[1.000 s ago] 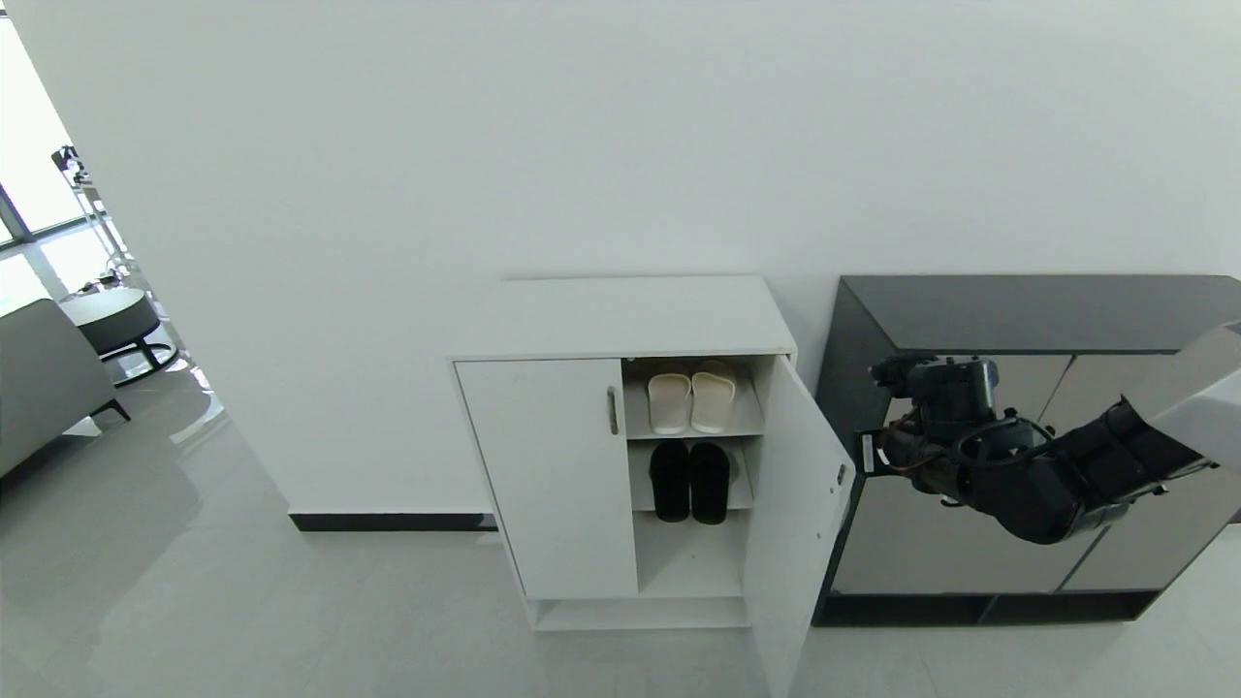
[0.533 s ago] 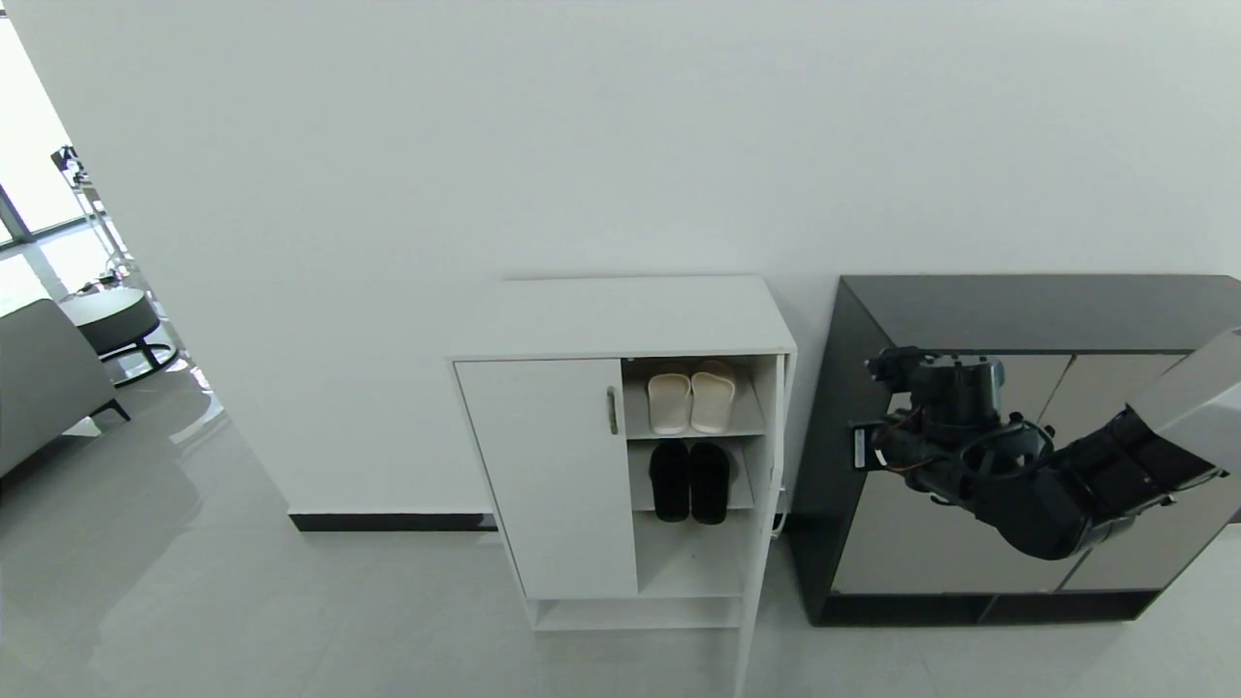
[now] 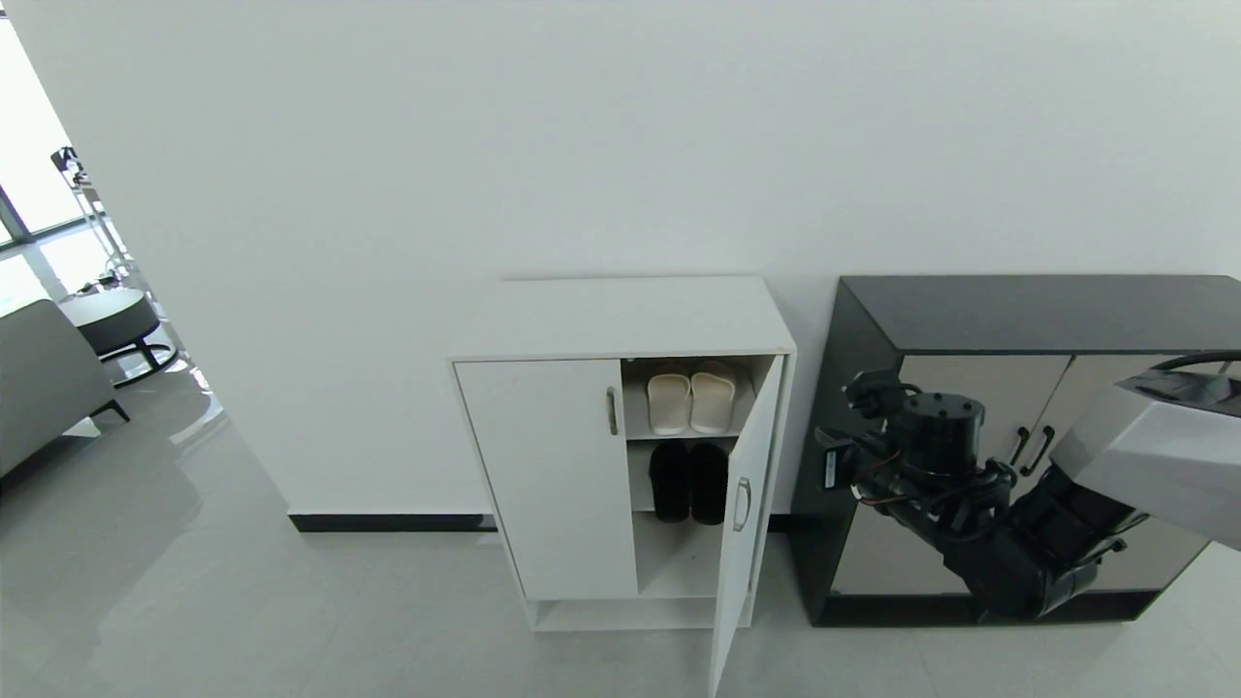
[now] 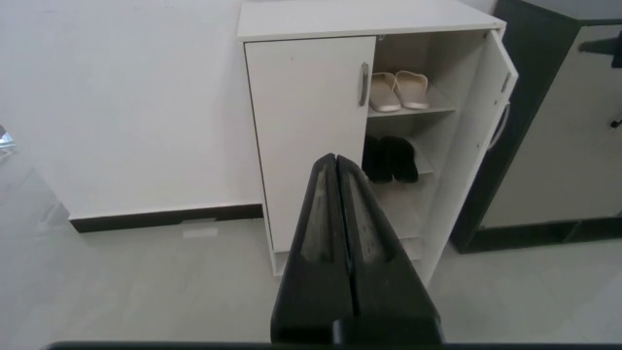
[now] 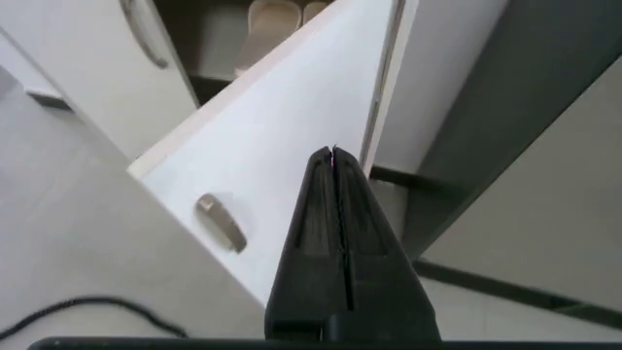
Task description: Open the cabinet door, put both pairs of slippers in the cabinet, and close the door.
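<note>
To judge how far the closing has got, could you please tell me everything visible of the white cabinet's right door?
The right door is a flat matte white panel, like painted board, with a small curved metal handle on its outer face. Hinged on the right side of the cabinet, it stands upright and partly open, angled outward. The shut right gripper points at its outer face; whether they touch cannot be told.
</note>
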Controlling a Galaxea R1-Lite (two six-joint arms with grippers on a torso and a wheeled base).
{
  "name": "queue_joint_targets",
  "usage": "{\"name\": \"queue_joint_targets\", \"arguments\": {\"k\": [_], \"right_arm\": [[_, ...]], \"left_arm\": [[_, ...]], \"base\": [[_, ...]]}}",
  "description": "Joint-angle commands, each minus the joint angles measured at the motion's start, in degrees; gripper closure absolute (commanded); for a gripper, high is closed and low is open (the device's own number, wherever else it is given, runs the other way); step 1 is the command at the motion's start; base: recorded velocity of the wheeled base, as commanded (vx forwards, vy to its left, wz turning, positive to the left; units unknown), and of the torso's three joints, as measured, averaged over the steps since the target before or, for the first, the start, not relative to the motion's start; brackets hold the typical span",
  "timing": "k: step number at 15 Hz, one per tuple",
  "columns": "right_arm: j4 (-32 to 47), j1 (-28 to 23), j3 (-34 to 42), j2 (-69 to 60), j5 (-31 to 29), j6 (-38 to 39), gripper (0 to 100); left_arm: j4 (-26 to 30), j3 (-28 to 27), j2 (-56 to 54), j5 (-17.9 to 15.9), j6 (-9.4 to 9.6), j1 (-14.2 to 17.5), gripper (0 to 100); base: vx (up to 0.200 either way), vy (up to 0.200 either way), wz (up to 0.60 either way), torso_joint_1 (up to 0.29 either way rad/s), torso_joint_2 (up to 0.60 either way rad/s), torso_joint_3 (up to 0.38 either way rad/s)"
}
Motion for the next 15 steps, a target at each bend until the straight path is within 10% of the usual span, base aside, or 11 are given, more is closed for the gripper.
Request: {"name": "queue_joint_targets", "arguments": {"k": [1, 6, 15], "right_arm": [[-1.25, 0.72, 0.65, 2.36, 0.34, -0.01, 100], [-3.62, 0.98, 5.48, 1.57, 7.54, -0.09, 100], [-8.01, 2.03, 7.76, 3.32, 17.56, 0.08, 100]], "left_arm": [[-0.05, 0.0, -0.01, 0.01, -0.03, 0.02, 100], [0.04, 0.0, -0.01, 0.01, -0.03, 0.02, 100], [-0.05, 0.0, -0.01, 0.01, 0.06, 0.02, 100]], "base": [[0.2, 0.0, 0.0, -0.017, 0.0, 0.002], [0.2, 0.0, 0.0, 0.005, 0.0, 0.004], [0.0, 0.0, 0.0, 0.0, 0.0, 0.0]]}}
